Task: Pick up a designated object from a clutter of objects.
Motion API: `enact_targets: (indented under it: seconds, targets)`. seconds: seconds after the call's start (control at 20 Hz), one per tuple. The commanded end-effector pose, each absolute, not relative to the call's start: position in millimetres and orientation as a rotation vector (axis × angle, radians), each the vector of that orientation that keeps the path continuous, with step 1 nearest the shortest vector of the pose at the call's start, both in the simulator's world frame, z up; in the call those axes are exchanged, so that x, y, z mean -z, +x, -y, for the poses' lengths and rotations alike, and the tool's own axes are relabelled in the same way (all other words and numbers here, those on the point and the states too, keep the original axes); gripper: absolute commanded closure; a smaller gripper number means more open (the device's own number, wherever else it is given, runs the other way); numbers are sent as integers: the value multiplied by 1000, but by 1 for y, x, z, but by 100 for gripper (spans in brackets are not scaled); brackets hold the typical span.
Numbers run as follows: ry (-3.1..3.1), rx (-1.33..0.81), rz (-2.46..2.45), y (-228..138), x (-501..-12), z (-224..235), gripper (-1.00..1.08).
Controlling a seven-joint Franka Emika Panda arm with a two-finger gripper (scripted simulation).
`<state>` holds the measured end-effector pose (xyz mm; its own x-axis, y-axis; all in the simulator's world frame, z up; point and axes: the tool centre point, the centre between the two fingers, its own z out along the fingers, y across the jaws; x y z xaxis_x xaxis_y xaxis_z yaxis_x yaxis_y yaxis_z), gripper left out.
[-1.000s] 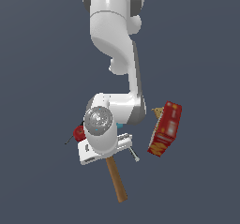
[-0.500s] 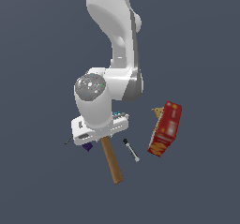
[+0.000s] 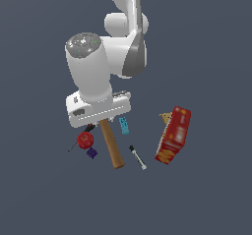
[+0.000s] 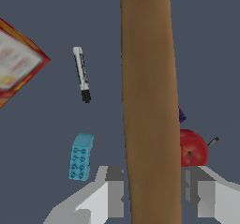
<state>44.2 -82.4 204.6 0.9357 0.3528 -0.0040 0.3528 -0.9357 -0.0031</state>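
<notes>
From the wrist camera, the gripper [image 4: 152, 197] sits closest, its two grey fingers [image 4: 112, 192] standing on either side of the hammer [image 4: 150, 101] handle, pressed against the wood and clamped on it. The brown handle runs straight away from the fingers down the middle of the wrist view; the metal head is not visible in either picture. Just beside the handle on one side sits the red apple-like ball [image 4: 192, 149], with the small purple piece [image 4: 181, 115] peeking out from behind the handle just past it, and a sliver of the screwdriver [image 4: 213, 142] near the ball. On the other side of the handle lies the small teal block [image 4: 80, 156], near the fingers but apart from the wood. Farther out is the thin black-and-white stick [image 4: 81, 74], and farthest, at the edge, a corner of the red cracker box [image 4: 16, 63]

In the exterior view the gripper [image 3: 101, 118] hides the hammer's upper end, and the handle [image 3: 112, 144] slants out below it. The ball [image 3: 85, 139] and purple piece [image 3: 91, 153] lie toward that view's left, the teal block [image 3: 124, 125] and stick [image 3: 138, 157] toward its right, the box [image 3: 173, 134] well apart beyond them
</notes>
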Motion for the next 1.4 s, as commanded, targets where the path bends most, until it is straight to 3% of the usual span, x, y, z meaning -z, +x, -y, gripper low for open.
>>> enact_targets:
  seconds: [0.0, 0.85, 1.35]
  targets:
    - [-3089, -1, 563, 30, -225, 87, 108]
    - [-3089, 1, 562, -72, -359, 119, 108]
    - [-3090, 0, 562, -112, -417, 133, 108]
